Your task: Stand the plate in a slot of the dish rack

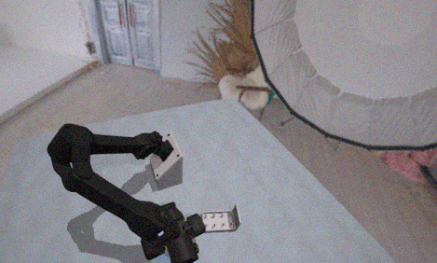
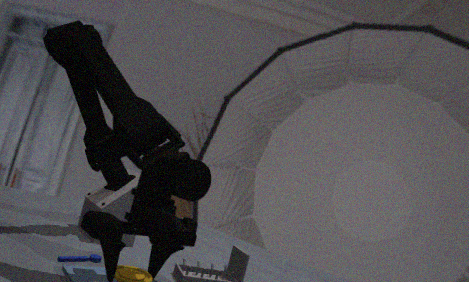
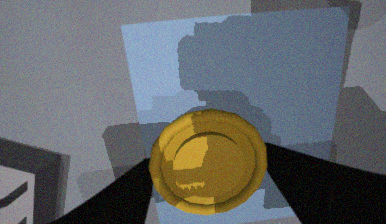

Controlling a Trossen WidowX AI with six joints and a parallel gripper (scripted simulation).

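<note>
Now, grip: the black parallel-jaw gripper (image 3: 208, 162) is closed partway across the round yellow plate (image 3: 209, 161), one dark finger touching its rim at the left and one at the right; the jaws stand fairly wide only because the plate fills them.
Plate: low centre of the wrist view, lying flat on the pale blue square mat (image 3: 234, 70); in the exterior view it is a yellow sliver (image 2: 132, 274) at the bottom edge, between the two finger tips.
Arm: the black six-joint arm (image 1: 97, 186) reaches down at the lower left of the top view, and its wrist hides the plate there.
Rack: the small grey dish rack with upright rails (image 2: 209, 270) sits just right of the plate in the exterior view; in the top view it shows at lower centre (image 1: 222, 219).
Other things: a small blue tool (image 2: 79, 258) lies on the table to the left, well out of the path.
Step in hand: securing the grasp, I judge, before any lift.
How to do it well: let the fingers settle evenly on opposite sides of the rim, then rise straight off the mat; a rim hold on a round thing can pivot or slip, so lift slowly.
Next need: tilt the plate on edge and line it with a slot between the rails.
</note>
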